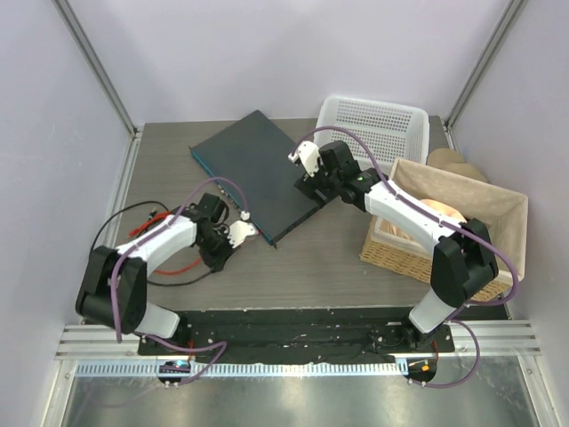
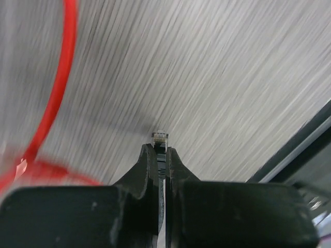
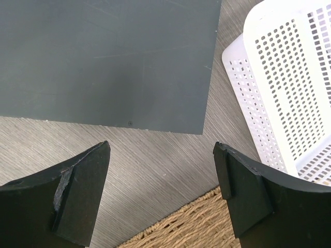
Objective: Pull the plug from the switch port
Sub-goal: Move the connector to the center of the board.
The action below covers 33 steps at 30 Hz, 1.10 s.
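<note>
The switch [image 1: 253, 169] is a flat dark slate-grey box lying at an angle on the table, its bluish front edge facing left. My left gripper [image 1: 217, 257] hangs just off that front edge and is shut on the plug [image 2: 160, 137]. The plug's clear tip sticks out past the fingertips [image 2: 149, 155], over bare table and clear of the switch edge [image 2: 305, 150]. My right gripper [image 1: 308, 185] hovers open over the switch's near right corner [image 3: 103, 57], its fingers [image 3: 85, 186] wide apart with nothing between them.
A white perforated basket [image 1: 378, 124] stands behind the right arm and fills the right side of the right wrist view [image 3: 289, 77]. A wicker basket [image 1: 498, 222] sits at the right. Red cable [image 1: 178, 265] and black cable [image 1: 133, 213] loop on the table at the left.
</note>
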Tool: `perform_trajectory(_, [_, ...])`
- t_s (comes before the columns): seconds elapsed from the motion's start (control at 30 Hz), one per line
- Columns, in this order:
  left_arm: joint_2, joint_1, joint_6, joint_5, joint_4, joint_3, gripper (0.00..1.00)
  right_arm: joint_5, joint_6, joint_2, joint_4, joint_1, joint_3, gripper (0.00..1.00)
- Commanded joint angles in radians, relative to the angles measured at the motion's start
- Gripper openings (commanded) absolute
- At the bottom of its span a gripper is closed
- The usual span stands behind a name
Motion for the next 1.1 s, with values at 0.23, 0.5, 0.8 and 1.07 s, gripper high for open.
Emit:
perform_trajectory(0.23, [-0.15,0.217,0.378,-0.146,-0.216,0.011,0.0,-0.008,-0.003,0.02,0.024,-0.002,0.094,0.89])
perform_trajectory(0.5, [-0.08,0.22,-0.057,0.292,-0.232,0.386,0.56,-0.016,0.019,0.052,0.015,-0.002,0.105,0.89])
perform_trajectory(0.8, [0.103,0.22,-0.855,0.506,0.381,0.27,0.58,-0.031,0.062,0.069,-0.008,-0.002,0.119,0.89])
perform_trajectory(1.07, [0.167,0.22,-1.065,0.515,0.733,0.087,0.59,-0.096,0.207,0.085,-0.073,-0.002,0.178,0.89])
